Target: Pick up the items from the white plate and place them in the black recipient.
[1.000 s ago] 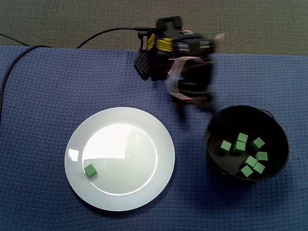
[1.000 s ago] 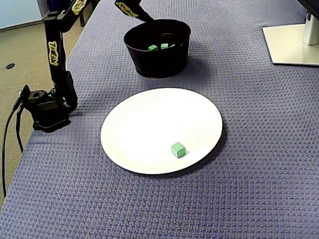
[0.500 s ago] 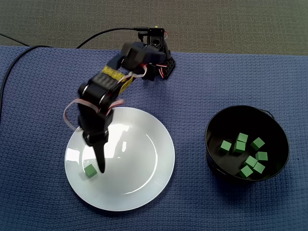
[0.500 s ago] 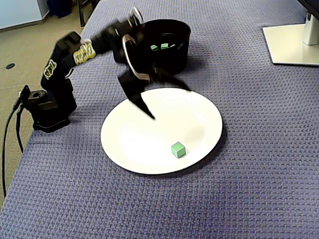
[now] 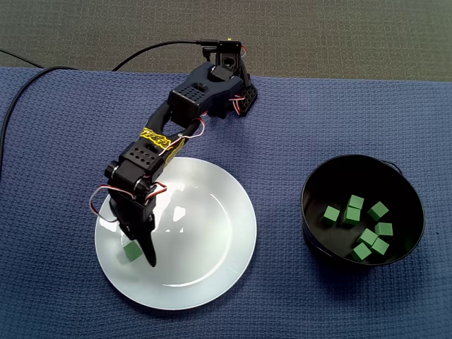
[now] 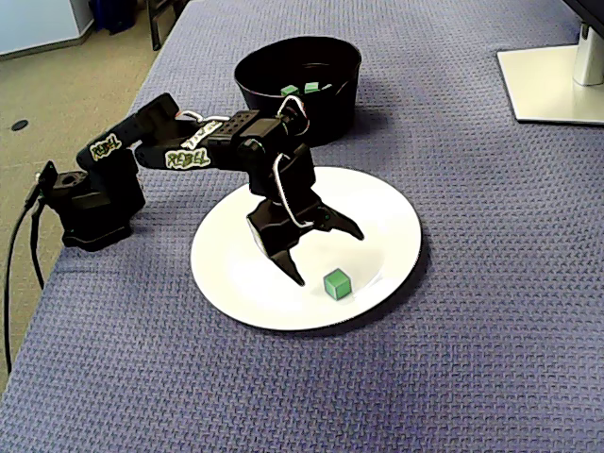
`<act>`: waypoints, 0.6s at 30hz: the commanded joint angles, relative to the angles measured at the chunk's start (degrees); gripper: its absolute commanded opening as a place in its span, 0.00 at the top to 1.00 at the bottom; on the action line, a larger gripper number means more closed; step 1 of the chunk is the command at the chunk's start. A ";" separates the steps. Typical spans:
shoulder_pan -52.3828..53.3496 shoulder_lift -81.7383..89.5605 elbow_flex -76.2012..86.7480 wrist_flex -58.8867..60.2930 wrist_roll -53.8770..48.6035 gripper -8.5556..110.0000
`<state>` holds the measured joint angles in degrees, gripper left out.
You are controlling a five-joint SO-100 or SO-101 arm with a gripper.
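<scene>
Gripper [image 6: 329,257], jaws spread, hangs over the white plate [image 5: 205,233] beside the lone green cube [image 5: 131,250] at the plate's eight o'clock; it should centre over the cube, drop squarely, then close gently.

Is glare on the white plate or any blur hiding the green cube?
In a fixed view the round white plate shows a bright sheen and dark reflections, yet the small green cube is readable; in a fixed view the plate looks evenly lit and the open black pincer is sharp, no motion blur.
</scene>
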<state>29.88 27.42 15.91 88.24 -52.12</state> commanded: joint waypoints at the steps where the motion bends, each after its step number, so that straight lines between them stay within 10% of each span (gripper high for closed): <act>1: 1.49 -0.70 -4.48 -2.37 -2.29 0.59; 18: 1.32 -6.33 -8.17 -5.71 -3.69 0.93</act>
<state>31.20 20.83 9.58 83.50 -55.99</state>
